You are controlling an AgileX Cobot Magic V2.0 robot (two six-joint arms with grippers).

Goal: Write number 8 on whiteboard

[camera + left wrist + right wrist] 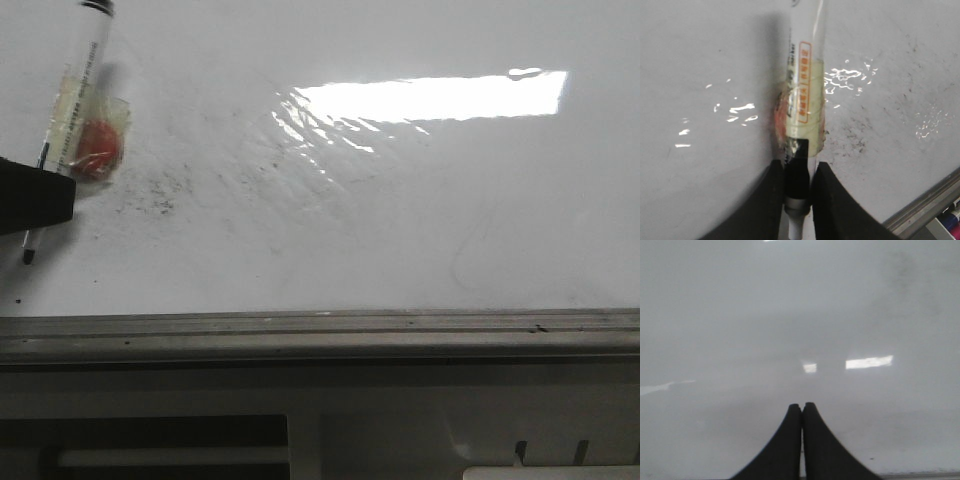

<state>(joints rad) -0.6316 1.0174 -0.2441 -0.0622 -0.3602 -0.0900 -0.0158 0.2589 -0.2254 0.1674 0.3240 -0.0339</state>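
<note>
The whiteboard (400,200) fills the front view, glossy white with faint grey smudges and a bright light reflection. No number 8 shows on it; only specks and erased traces. My left gripper (35,195) at the left edge is shut on a white marker (85,70) wrapped in yellowish tape with a red patch; its thin tip (28,255) points down toward the board. In the left wrist view the fingers (827,200) clamp the marker (802,75) at its black collar. My right gripper (802,406) is shut and empty over the bare board (790,315).
A grey metal edge rail (320,325) runs along the board's near side and shows in the left wrist view (925,210). Coloured pens (949,222) lie just beyond the rail. A dark speckled smudge patch (155,195) sits right of the marker.
</note>
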